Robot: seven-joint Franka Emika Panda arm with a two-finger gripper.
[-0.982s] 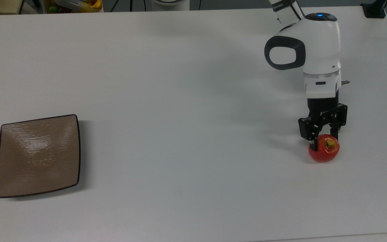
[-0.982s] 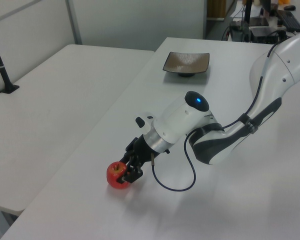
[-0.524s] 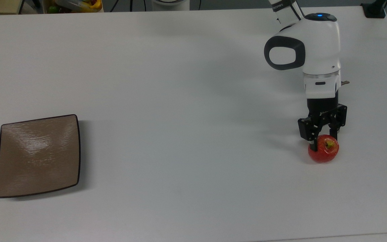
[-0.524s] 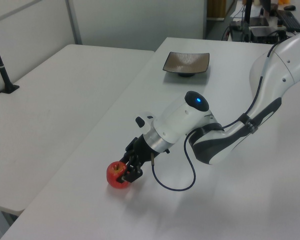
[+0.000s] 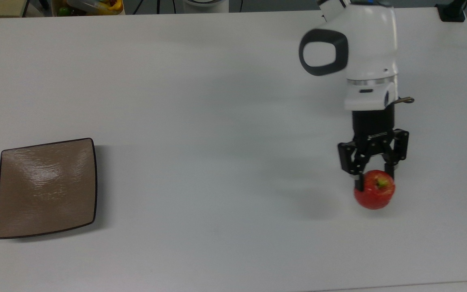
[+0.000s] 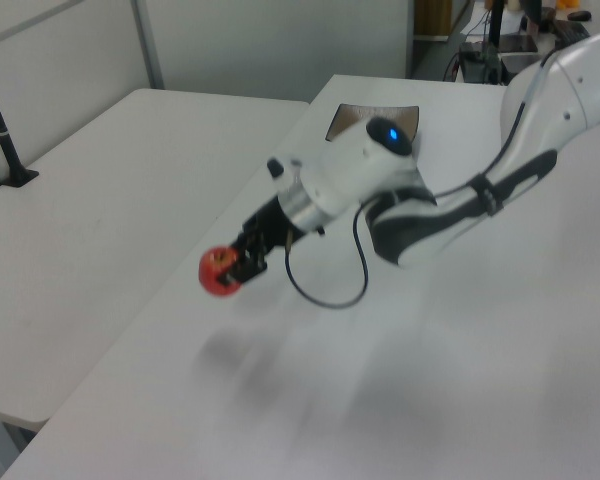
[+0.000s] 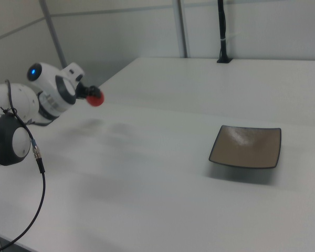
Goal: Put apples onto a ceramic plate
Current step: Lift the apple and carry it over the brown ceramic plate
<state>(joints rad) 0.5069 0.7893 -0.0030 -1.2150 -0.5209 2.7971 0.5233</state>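
My gripper (image 5: 374, 182) is shut on the red apple (image 5: 374, 196), which hangs in the air above the white table, its shadow lying to the top view's left of it. The left view shows the apple (image 6: 220, 271) raised off the surface in the gripper (image 6: 234, 268). In the right view the apple (image 7: 96, 98) sits at the end of the arm, high over the table. The square tan-brown plate (image 5: 46, 187) rests at the top view's far left, holding nothing. It is also seen as the plate (image 7: 246, 146) in the right view and partly behind the arm (image 6: 365, 186) in the left view.
The white table (image 5: 217, 121) stretches wide between apple and plate. A black cable (image 6: 320, 290) loops under the arm. A bin with coloured items (image 5: 89, 6) stands beyond the table's far edge, and a black post base (image 5: 452, 12) sits at the top view's upper right corner.
The gripper has lifted the apple off the table and carried it a little toward the top view's left. The plate has not moved.
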